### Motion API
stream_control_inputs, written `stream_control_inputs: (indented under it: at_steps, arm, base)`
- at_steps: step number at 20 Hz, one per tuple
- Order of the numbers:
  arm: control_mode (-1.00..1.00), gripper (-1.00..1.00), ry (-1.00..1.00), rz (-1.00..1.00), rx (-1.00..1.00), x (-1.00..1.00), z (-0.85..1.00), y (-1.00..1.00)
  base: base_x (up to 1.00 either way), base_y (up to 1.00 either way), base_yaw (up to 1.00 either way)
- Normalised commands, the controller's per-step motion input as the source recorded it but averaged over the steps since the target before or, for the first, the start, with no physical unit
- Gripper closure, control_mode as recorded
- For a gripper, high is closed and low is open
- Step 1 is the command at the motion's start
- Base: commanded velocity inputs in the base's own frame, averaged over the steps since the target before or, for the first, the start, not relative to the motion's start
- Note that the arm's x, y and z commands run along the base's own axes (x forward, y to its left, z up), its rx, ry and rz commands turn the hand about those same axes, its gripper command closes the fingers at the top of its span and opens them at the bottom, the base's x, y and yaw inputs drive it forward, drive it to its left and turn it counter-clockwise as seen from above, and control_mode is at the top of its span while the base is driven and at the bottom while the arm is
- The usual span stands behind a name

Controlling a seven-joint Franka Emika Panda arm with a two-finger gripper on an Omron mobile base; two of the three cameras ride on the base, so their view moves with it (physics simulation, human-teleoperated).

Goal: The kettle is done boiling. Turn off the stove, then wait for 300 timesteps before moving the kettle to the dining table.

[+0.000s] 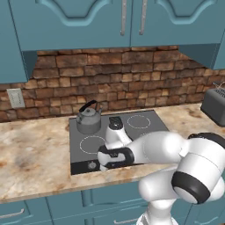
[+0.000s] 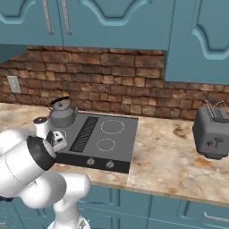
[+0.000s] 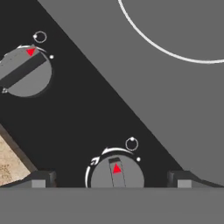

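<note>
Gripper [image 3: 112, 181] hangs spread wide over the stove [image 1: 145, 132] front strip, one round knob [image 3: 116, 173] between its finger tips, a second knob [image 3: 24, 72] off aside. Kettle [image 1: 89, 117] sits on the rear left burner.

Two cameras look forward and down from behind the arm, one from its left, one from its right. Both share the stove [image 1: 132, 132], the kettle [image 1: 89, 119] on its back left burner, the brick wall and the toaster [image 2: 212, 130] on the bench [image 2: 170, 161]. A third camera on the hand looks straight down, very close to a front knob [image 3: 116, 173] of the stove.
</note>
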Motion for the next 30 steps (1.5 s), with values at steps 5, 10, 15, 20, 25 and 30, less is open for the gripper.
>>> stream_control_inputs:
  at_steps: [5, 10, 15, 20, 25, 30]
  arm:
    - [-1.00, -1.00, 0.00, 0.01, 0.00, 0.00, -0.25, 0.00]
    - [-1.00, 1.00, 0.00, 0.00, 0.00, 0.00, -0.26, 0.00]
    - [-1.00, 1.00, -0.01, 0.00, 0.00, -0.10, -0.28, -0.03]
    - [-1.00, 1.00, -0.04, 0.03, 0.00, -0.03, -0.19, -0.16]
    - [-1.00, 1.00, -0.09, 0.17, 0.01, -0.01, -0.13, -0.50]
    - [-1.00, 1.00, -0.07, 0.22, 0.00, -0.13, -0.13, -0.78]
  base:
    - [0.00, 0.00, 0.00]
    - [0.00, 0.00, 0.00]
    - [0.00, 0.00, 0.00]
    - [0.00, 0.00, 0.00]
    - [0.00, 0.00, 0.00]
    - [0.00, 0.00, 0.00]
